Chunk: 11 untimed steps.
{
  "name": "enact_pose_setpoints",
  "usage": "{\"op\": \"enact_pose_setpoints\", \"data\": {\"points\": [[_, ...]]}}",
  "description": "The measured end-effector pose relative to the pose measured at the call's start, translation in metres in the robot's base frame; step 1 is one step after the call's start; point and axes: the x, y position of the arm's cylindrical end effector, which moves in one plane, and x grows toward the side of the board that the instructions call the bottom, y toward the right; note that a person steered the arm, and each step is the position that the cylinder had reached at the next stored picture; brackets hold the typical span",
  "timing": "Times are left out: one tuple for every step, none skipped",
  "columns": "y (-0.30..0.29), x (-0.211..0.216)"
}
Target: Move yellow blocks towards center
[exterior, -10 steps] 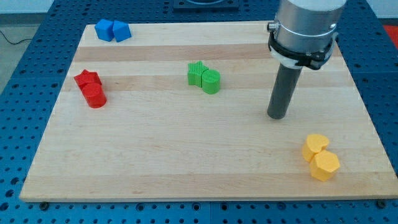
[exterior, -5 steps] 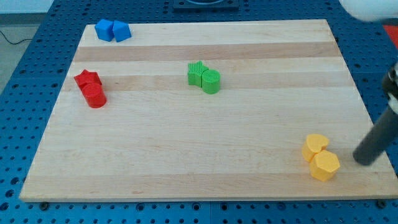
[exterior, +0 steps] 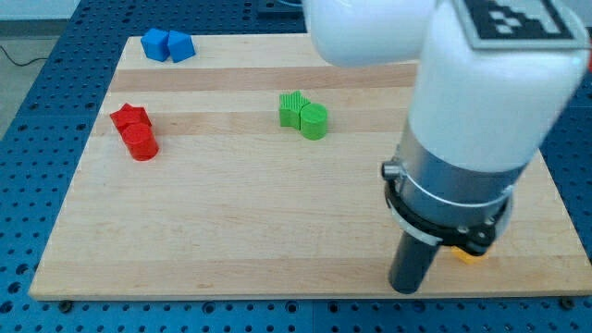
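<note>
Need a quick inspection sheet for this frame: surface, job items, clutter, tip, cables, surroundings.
Surface: wooden board, lying on a blue perforated table.
Job's things: yellow blocks almost wholly hidden behind the arm; only a sliver shows, shape unclear.
Clutter: two blue blocks at the view's top left; red blocks at the left; green blocks near the centre, each pair touching.
Gripper: none fitted; my tip is near the board's bottom edge, just left of the yellow sliver; contact unclear.
Cables: one dark cable at far left.
Surroundings: a dark fixture at the top edge behind the board; grey floor at the top left.
</note>
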Motion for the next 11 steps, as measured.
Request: {"op": "enact_pose_setpoints", "data": {"points": [[0.038, 0.000], [0.096, 0.000], [0.109, -0.003], [0.086, -0.030], [0.059, -0.064], [0.034, -0.090], [0.030, -0.095], [0.051, -0.075], [0.094, -0.064], [0.129, -0.081], [0.115, -0.105]]}}
